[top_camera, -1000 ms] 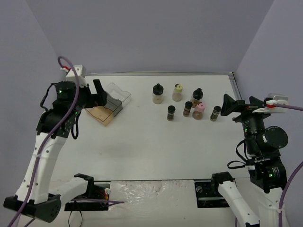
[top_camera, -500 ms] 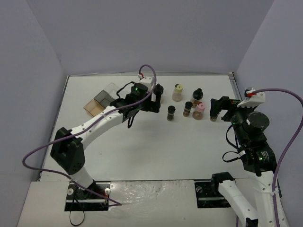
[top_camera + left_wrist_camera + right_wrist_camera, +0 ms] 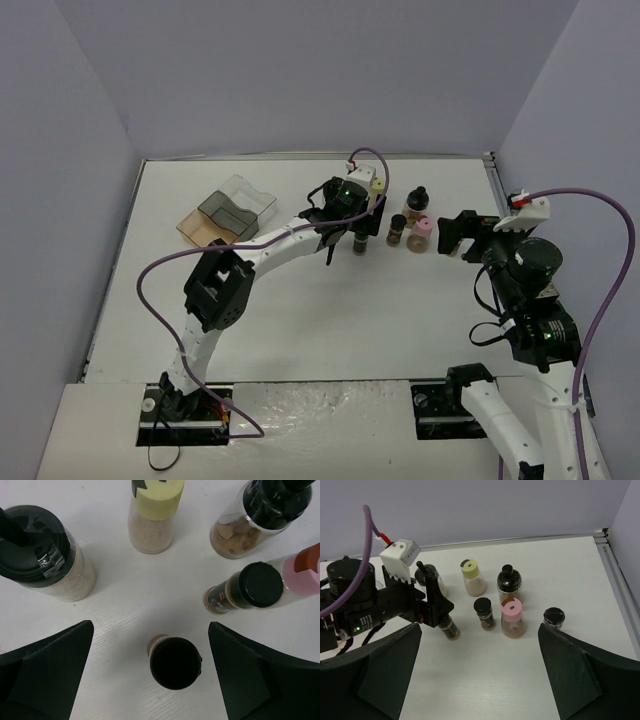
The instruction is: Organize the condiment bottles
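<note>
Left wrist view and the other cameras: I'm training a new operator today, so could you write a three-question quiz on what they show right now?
1. True or false: the left gripper is shut on the slim jar between its fingers.
2. How many jars show in the right wrist view? A) five B) seven C) nine
3. Fill in: in the left wrist view, the jar nearest the pink-capped jar has a ___ cap.

Key: 1 false, the jaws stand open on either side of the jar, apart from it; 2 B; 3 black.
</note>
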